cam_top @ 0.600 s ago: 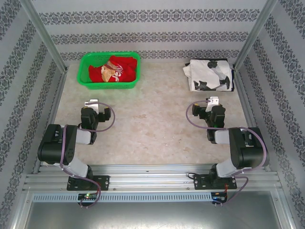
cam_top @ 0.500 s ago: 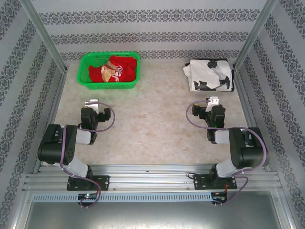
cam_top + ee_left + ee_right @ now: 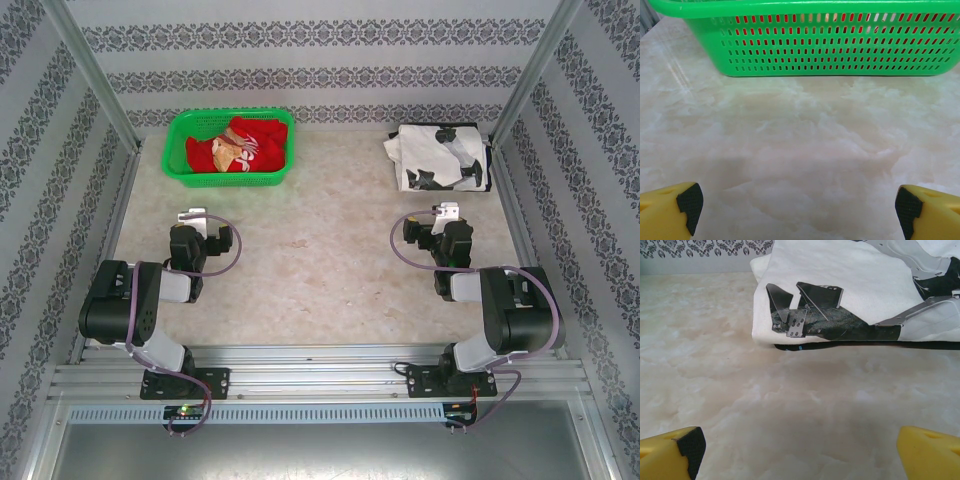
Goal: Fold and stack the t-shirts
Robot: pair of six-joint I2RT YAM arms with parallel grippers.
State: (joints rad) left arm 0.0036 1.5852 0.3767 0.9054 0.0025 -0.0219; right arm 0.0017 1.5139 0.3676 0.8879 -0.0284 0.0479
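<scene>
At far left, red t-shirt [image 3: 243,152] in green basket [image 3: 178,135], white t-shirt [image 3: 440,158] far right, left claw [image 3: 800,206] and right claw [image 3: 800,447] spread wide, empty

Red shirt [image 3: 241,148] in green basket [image 3: 230,181], white shirt [image 3: 438,158] far right

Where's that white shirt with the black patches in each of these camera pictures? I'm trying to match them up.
Top external: the white shirt lies at the table's far right corner.
Left wrist: this camera faces the green basket instead.
Right wrist: it spans the upper middle and right, on the table.
Shared landmark: the patterned wall behind the shirt, at top left in the right wrist view.
</scene>
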